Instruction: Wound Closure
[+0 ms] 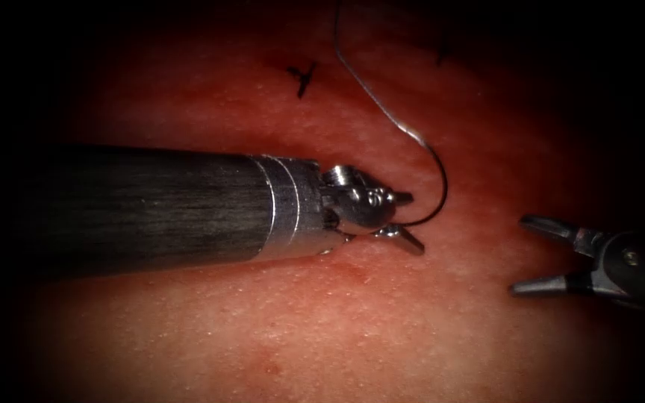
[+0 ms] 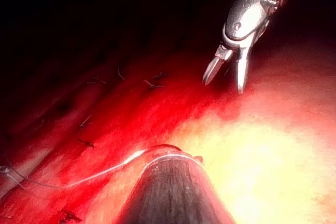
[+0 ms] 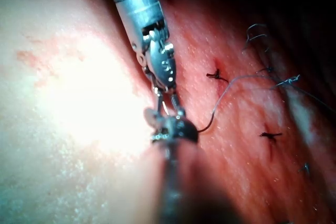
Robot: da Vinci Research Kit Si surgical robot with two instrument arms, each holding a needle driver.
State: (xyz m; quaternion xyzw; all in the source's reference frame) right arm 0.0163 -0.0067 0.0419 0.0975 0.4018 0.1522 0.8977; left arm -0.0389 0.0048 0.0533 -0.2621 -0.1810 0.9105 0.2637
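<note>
A: Where it lies nearly level from the left, what has the left tool (image 1: pixel 403 218) got?
B: Its 2 jaws, slightly parted, straddle the needle (image 1: pixel 436 179) curving beside them, above the tissue (image 1: pixel 337 328).
A: And the right tool (image 1: pixel 535 254)?
B: Wide open, empty, well apart.

The tissue (image 1: pixel 337 328) is mottled pink-red with pale speckles. The left tool (image 1: pixel 404 218) has a dark, streaked grey shaft and bright silver wrist; the right tool (image 1: pixel 535 254) at three o'clock is dull dark grey. The needle (image 1: pixel 431 183) is thin, dark (silvery glint midway). Stitch knots (image 1: pixel 302 76) at twelve o'clock are black.
</note>
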